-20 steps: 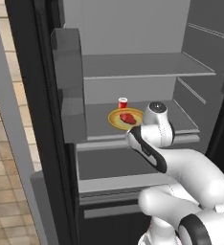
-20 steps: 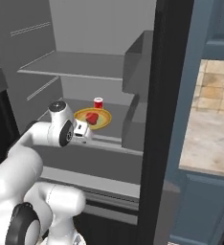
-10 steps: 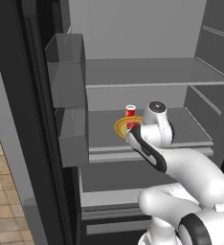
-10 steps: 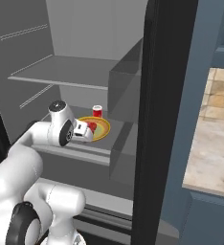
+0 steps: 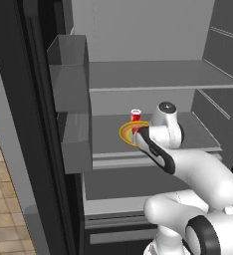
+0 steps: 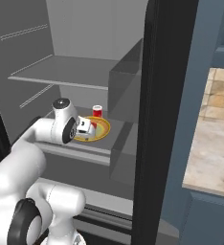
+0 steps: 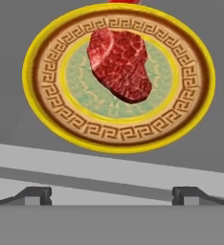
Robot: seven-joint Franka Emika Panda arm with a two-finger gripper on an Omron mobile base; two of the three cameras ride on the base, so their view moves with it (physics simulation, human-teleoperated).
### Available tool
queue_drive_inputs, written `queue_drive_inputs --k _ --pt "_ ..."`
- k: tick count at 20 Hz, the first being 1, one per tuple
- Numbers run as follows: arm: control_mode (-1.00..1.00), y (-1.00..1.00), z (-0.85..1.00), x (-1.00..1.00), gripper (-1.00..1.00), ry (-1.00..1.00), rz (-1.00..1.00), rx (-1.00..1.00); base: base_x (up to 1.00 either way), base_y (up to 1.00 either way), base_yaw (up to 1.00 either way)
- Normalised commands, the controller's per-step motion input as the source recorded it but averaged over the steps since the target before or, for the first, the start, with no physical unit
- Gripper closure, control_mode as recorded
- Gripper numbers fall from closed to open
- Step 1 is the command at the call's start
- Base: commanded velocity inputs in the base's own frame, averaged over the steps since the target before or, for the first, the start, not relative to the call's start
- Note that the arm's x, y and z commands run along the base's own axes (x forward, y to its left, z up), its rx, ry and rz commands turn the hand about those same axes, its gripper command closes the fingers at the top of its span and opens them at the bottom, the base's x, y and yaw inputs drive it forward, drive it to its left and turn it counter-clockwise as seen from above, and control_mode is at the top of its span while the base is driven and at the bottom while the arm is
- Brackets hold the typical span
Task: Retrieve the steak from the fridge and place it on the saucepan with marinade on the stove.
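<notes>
The fridge (image 5: 138,79) is seen standing open, its pale grey shelves on show, and the end effector (image 7: 111,194) is poised just in front of the middle shelf (image 5: 198,130). Its two dark fingertips (image 7: 35,194) are set wide apart, with nothing gripped between them. Straight ahead of the end effector, the steak (image 7: 119,63) is seen lying on a yellow-rimmed plate (image 7: 42,103), slightly past the plate's centre. Beyond the plate, on the far side from the end effector, a small red white-rimmed cup (image 5: 135,116) is stood upright, touching or just beside the rim. A door bin (image 5: 68,82) is hung off to one side of the arm, well clear. Only the shelf's front lip (image 7: 109,165) lies between fingertips and plate. A Greek-key band is printed round the plate; no writing can be read.
</notes>
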Motion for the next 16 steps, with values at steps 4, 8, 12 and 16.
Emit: queue_drive_inputs --k 4,8,12,16 --pt "-1.00 0.00 0.33 -0.02 -1.00 -0.09 -0.01 0.00 0.00 0.00 0.00" --pt "-1.00 -0.22 0.01 0.32 -1.00 -0.03 0.00 0.00 0.00 0.00 0.00" --pt "-1.00 -0.29 -0.05 0.52 -1.00 0.00 0.04 0.00 0.00 0.00 0.00" --pt "-1.00 -0.26 0.00 0.55 -1.00 0.09 0.06 0.00 0.00 0.00 0.00"
